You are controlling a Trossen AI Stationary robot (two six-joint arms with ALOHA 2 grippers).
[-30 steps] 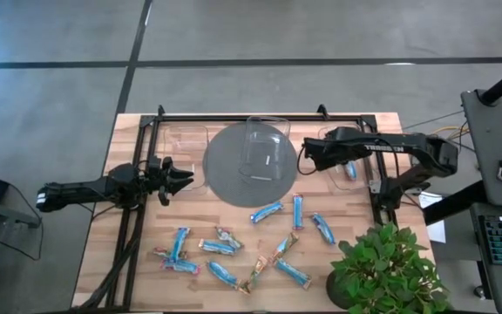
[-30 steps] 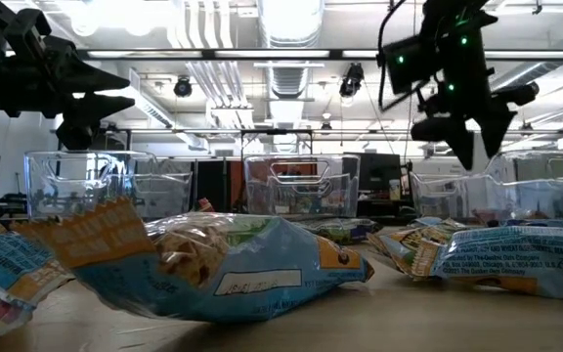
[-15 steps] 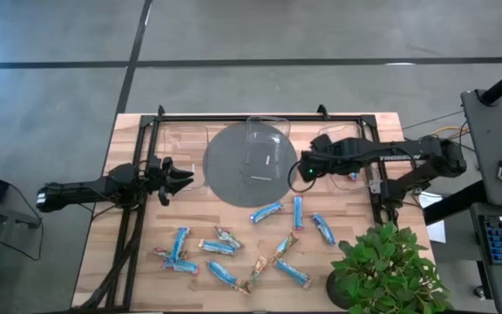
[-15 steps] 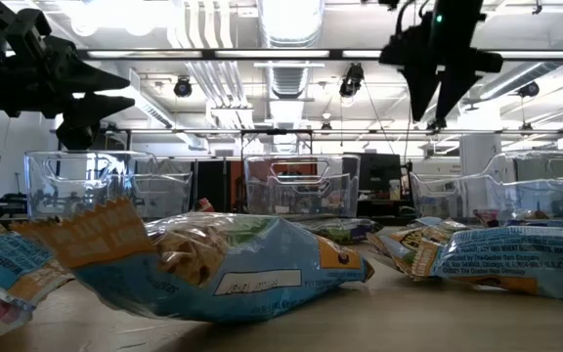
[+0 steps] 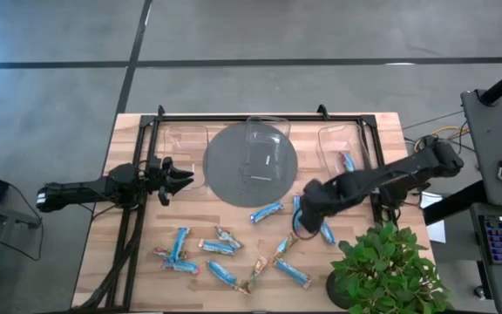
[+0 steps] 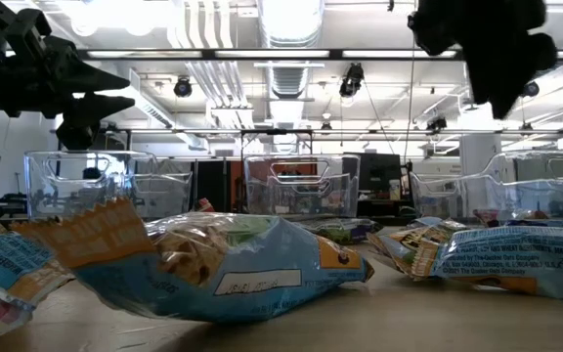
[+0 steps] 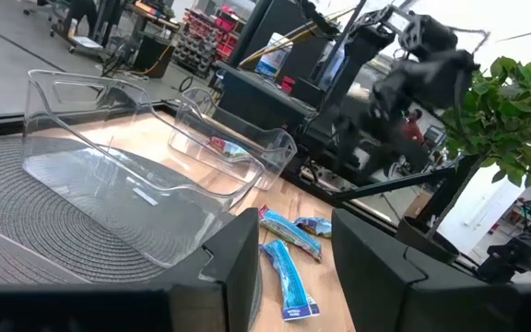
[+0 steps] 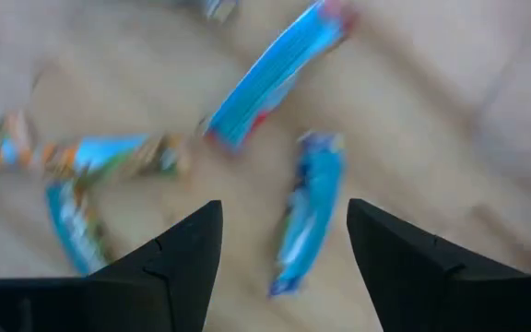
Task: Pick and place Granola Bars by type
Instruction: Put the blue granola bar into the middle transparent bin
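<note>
The right pincer [image 5: 304, 216] hangs over the worktop [image 5: 364, 131] with its fingers spread apart and nothing between them — in its own wrist view a blue bar [image 8: 307, 221] lies flat on the wood right in the gap, which suggests the arm is placed there to line up a grasp on it. In the high view that bar [image 5: 297, 209] sits at about 5 o'clock from the round grey mat [image 5: 225, 166], with another blue bar [image 5: 267, 211] at its 10 o'clock and one more [image 5: 323, 228] at its 7 o'clock. The other bars [image 5: 220, 249] are scattered loose over the 6 o'clock side of the worktop, blue and tan ones mixed, so most of the sorting looks undone. One blue bar [image 5: 348, 161] already lies in the clear bin [image 5: 328, 144] at 3 o'clock of the mat, probably the place for that type; the middle bin [image 5: 255, 131] rests on the mat and a third bin [image 5: 177, 139] stands at its 9 o'clock. The left pincer [image 5: 177, 180] waits at 9 o'clock, fingers parted and empty, clear of the bars — likely kept out of the right arm's way
</note>
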